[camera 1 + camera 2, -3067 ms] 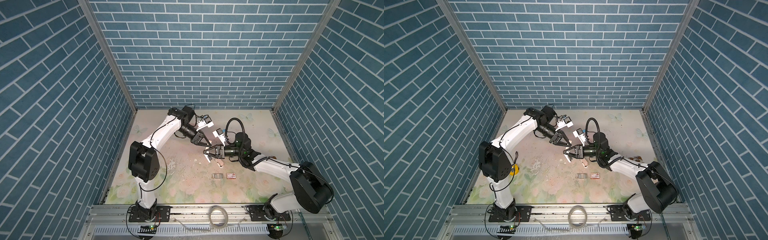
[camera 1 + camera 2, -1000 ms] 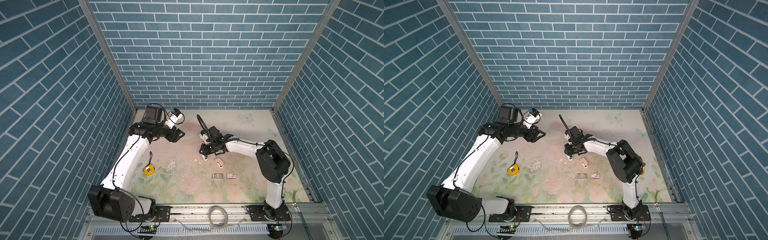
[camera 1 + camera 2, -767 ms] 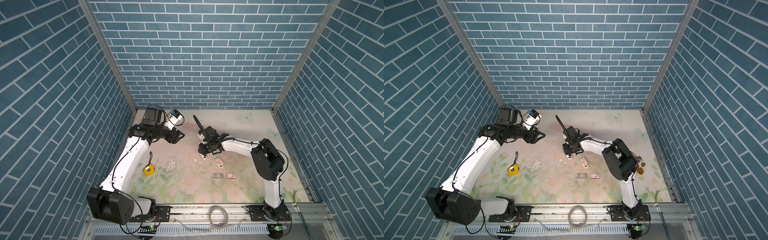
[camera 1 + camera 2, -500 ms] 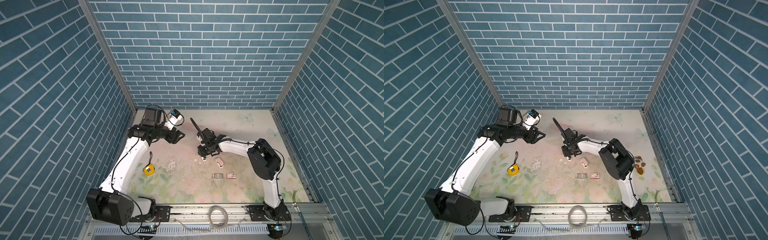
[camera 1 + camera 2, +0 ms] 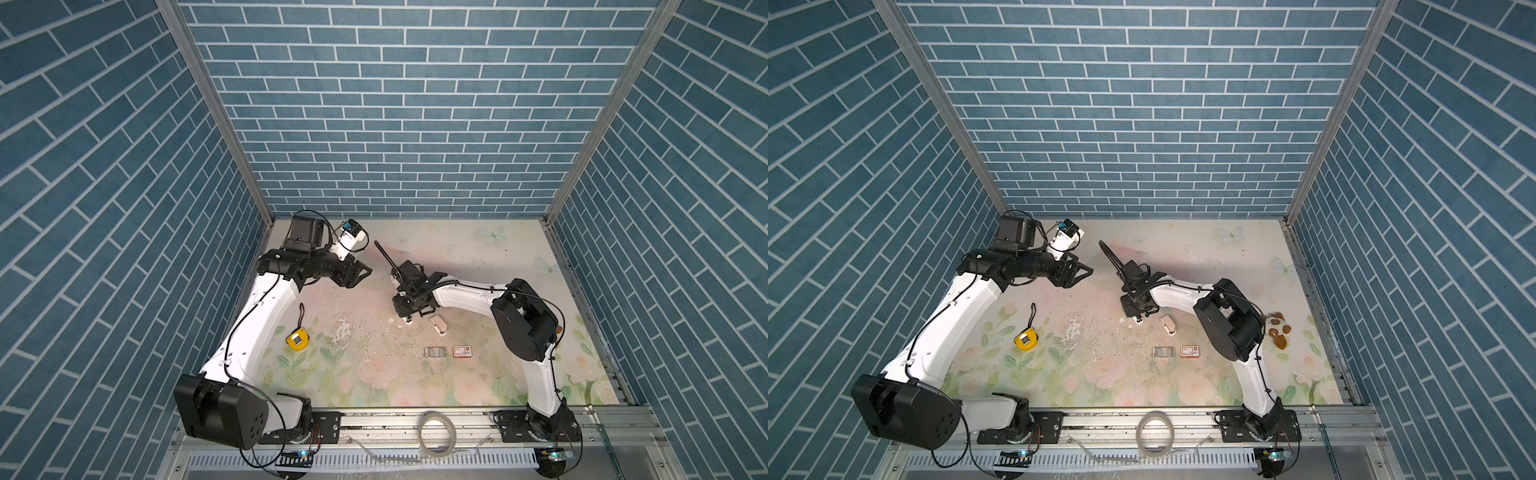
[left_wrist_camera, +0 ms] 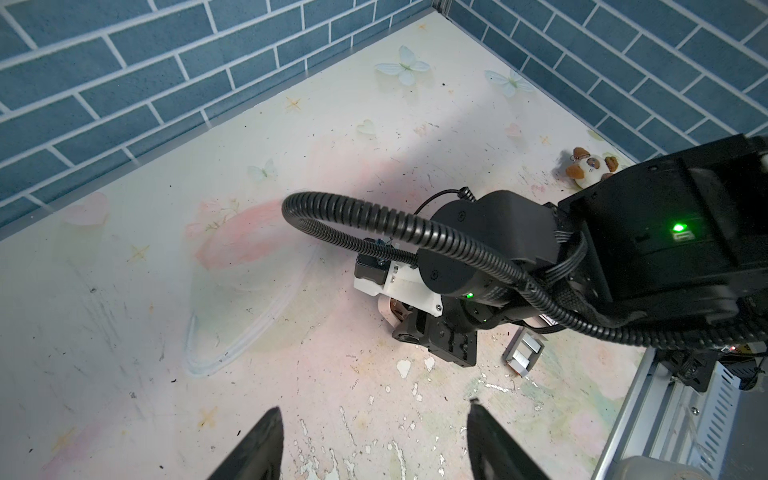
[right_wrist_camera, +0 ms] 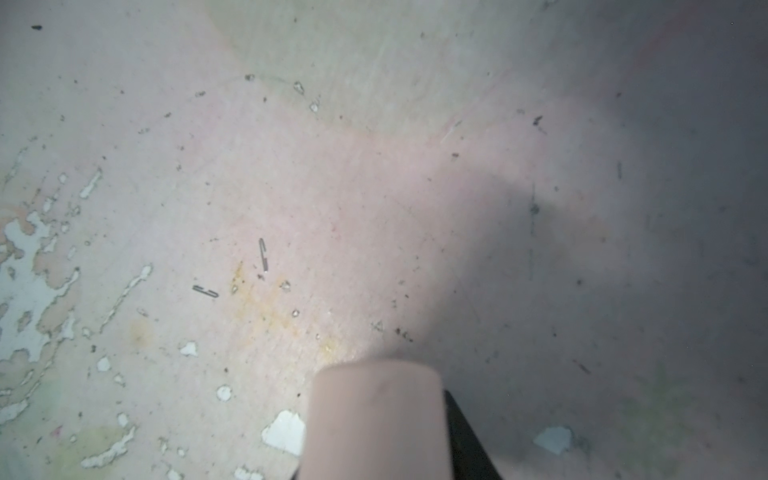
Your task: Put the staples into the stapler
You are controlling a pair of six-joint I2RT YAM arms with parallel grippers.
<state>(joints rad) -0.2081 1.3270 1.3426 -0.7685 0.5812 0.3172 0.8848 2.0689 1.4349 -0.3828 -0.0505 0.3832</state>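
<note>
Right claw (image 5: 408, 313): you are pointing it down at the worktop (image 5: 374, 374). A pale pink body, most likely the stapler (image 7: 374, 419), is filling the gap at its fingers. You cannot tell whether the claw is clamping it or only standing loosely around it.
Stapler: you are seeing only its blunt pink end, and whether its magazine is lying open is hidden.
Left claw (image 6: 372, 415): you are holding it open and empty, raised over the worktop, well apart from the right claw.
Beside the right claw: a second pinkish piece (image 5: 438, 324) is lying loose. What it is, you cannot tell.
Staples (image 5: 434, 352): they are lying as a small grey block on the worktop, near the right claw but apart from it, with nothing touching them. The red-and-white box (image 5: 462, 351) is sitting just beside them.
Done: judging from this, you have already worked on the stapler in the air with both claws, and have now set it down on the worktop with the right one.
Left: you are facing only a little: letting go of the stapler and drawing the right claw away.
</note>
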